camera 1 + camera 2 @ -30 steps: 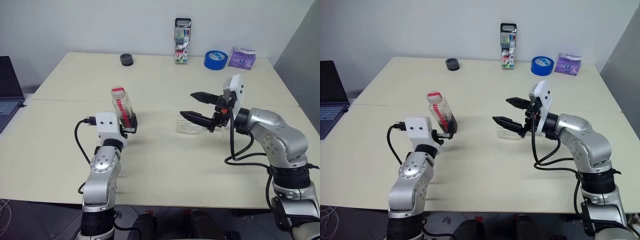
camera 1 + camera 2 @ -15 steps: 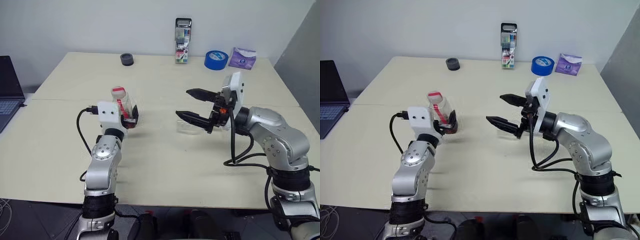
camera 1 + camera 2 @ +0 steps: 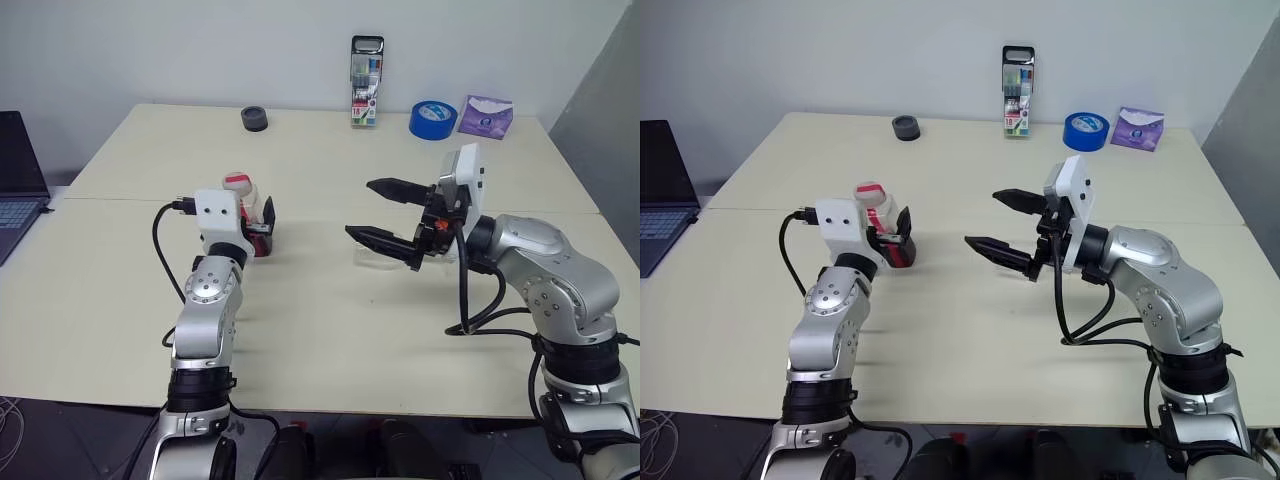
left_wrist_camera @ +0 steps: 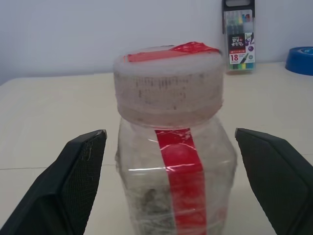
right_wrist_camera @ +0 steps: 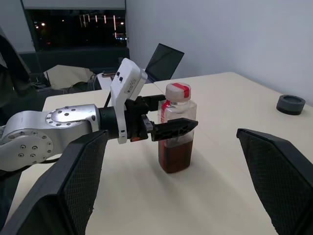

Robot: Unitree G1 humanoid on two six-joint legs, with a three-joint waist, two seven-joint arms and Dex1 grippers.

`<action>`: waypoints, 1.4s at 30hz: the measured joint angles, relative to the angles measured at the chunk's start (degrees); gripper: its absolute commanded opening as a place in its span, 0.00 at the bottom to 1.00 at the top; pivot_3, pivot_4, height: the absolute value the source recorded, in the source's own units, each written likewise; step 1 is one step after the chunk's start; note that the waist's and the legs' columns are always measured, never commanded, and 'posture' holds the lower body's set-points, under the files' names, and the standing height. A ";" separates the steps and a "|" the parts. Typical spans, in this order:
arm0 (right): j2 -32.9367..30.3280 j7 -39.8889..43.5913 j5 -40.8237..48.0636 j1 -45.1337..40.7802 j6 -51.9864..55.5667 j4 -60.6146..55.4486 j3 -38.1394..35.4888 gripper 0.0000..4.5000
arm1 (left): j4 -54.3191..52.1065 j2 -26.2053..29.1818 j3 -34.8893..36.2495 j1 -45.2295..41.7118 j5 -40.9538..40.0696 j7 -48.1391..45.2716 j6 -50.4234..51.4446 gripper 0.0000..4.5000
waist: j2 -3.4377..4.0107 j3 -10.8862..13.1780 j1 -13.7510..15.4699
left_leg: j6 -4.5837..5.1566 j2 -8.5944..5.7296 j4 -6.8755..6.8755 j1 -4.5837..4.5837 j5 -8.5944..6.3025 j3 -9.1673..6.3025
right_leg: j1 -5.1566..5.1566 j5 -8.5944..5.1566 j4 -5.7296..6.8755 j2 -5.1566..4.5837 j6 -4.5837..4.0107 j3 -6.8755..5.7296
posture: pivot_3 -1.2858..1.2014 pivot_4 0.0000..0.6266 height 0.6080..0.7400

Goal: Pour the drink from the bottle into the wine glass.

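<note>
The bottle (image 4: 171, 88), clear plastic with a red label strip and a red-and-white cap, stands upright on the table left of centre. The dark red-brown drink (image 5: 175, 156) fills its bottom part. My left gripper (image 3: 250, 215) is open, with one finger on each side of the bottle and a gap to its walls. My right gripper (image 3: 358, 208) hangs open above the table's middle and points toward the bottle. A faint clear shape on the table under its lower finger is the wine glass (image 3: 375, 258); how it stands I cannot tell.
Along the far edge of the table (image 3: 330, 330) stand a marker pack (image 3: 366, 82), a blue tape roll (image 3: 432, 120), a purple packet (image 3: 485, 115) and a small black round thing (image 3: 253, 119). A laptop (image 3: 15, 190) sits beyond the table's left side.
My left gripper has moved forward and up, so that its open fingers now flank the bottle. My right gripper has drifted a little toward the bottle and stays open.
</note>
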 measured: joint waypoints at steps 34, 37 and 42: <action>0.62 -2.76 -0.03 -0.15 0.26 0.00 0.08 1.00 | -0.38 0.86 1.02 -0.59 -2.15 -2.92 2.03 0.45 | 0.00 0.00 -0.01 | -0.01 0.00 0.00 -0.08 0.01 0.01 | -0.11 0.00 0.03 0.00 0.00 0.01 | 0.52 0.24 1.00; 1.07 -3.14 0.01 -1.79 0.92 0.18 0.10 1.00 | -3.15 2.83 0.08 -0.43 -4.51 -7.10 5.43 0.45 | 0.01 0.01 -0.02 | -0.08 0.00 0.00 -0.16 0.05 0.01 | -0.20 0.00 0.04 0.00 0.00 0.00 | 0.52 0.24 1.00; 3.53 -3.89 0.17 -4.88 1.44 0.73 0.90 1.00 | -10.49 8.52 -1.33 -0.40 -10.71 -16.19 11.68 0.45 | 0.01 0.01 -0.35 | -0.14 0.01 -0.01 -0.18 0.08 0.00 | -0.22 0.00 0.02 0.00 0.00 0.00 | 0.52 0.24 1.00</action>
